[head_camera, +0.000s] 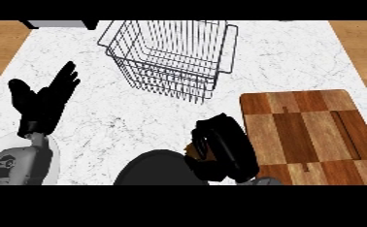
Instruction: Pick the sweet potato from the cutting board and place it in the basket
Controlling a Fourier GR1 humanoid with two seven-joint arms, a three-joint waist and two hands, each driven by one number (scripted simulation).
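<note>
Right hand (224,148) at five o'clock, just left of the wooden cutting board (305,134) — fingers curled round the sweet potato (191,149), only a brown sliver showing. Wire basket (172,56) at twelve o'clock, apart. Left hand (44,100) at nine o'clock — fingers straight, resting.

Surface (287,56): white marble look with grey veins, smooth. Basket (172,56): thin dark metal wire, open mesh. Board (305,131): wood blocks in light and dark brown, visible grain, slight sheen. Hands (43,100) black, matt; forearm (22,163) grey, smooth.
</note>
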